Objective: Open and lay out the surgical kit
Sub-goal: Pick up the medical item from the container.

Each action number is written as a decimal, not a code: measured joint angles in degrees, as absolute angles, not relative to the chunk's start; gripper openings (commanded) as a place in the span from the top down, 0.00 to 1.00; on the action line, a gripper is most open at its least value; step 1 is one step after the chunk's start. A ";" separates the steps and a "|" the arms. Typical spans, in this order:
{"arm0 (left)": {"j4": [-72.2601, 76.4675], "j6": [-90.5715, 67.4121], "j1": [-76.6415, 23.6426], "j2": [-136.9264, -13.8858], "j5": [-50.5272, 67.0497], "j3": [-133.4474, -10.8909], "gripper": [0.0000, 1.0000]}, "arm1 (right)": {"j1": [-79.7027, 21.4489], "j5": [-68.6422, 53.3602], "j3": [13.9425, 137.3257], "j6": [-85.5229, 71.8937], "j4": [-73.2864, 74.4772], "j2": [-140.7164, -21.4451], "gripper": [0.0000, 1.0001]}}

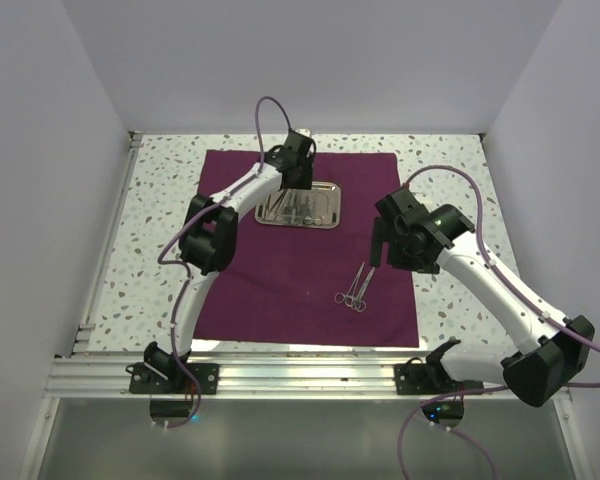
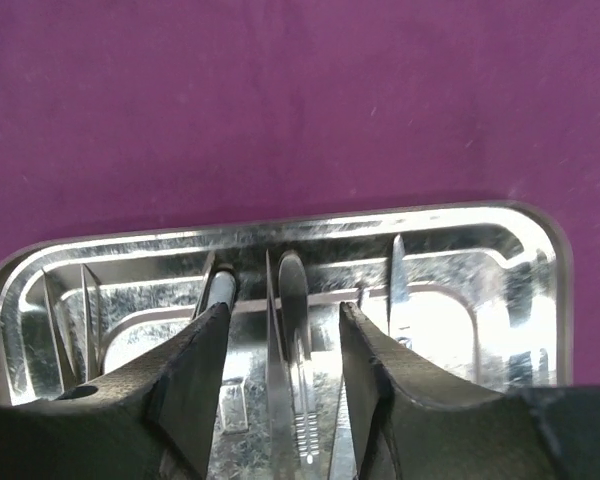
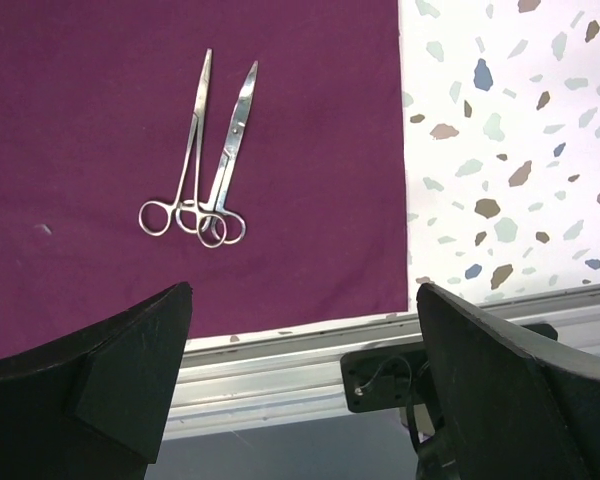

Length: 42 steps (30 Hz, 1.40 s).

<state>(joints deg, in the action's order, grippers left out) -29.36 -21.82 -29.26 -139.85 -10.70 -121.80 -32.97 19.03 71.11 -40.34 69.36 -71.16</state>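
The maroon cloth [image 1: 280, 290] lies spread flat on the table, with the steel tray [image 1: 325, 218] at its far middle. My left gripper [image 1: 298, 195] is down in the tray [image 2: 520, 260], open. Its jaws straddle a thin ridged silver instrument [image 2: 292, 350] without touching it, and other thin instruments lie beside it. Forceps [image 3: 185, 150] and scissors [image 3: 235, 140] lie side by side on the cloth, rings overlapping; they also show in the top view [image 1: 355, 288]. My right gripper [image 1: 380, 255] is open and empty above the cloth's right edge [image 3: 305, 290].
An aluminium rail [image 1: 300, 370] runs along the near edge and another along the left side [image 1: 110, 240]. Speckled tabletop [image 1: 450, 170] shows right of and behind the cloth. White walls close in the sides and back.
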 measured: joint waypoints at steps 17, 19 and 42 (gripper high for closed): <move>-28.67 -21.67 -28.05 -139.85 -10.63 -118.21 0.92 | -32.97 19.03 71.57 -40.32 68.51 -73.21 0.02; -28.51 -21.61 -27.81 -139.85 -10.55 -118.21 1.00 | -32.97 19.03 71.59 -40.29 68.51 -73.36 0.02; -30.24 -24.67 -28.03 -111.11 -9.58 -100.33 1.00 | -32.97 17.98 71.77 -37.60 65.36 -72.23 0.02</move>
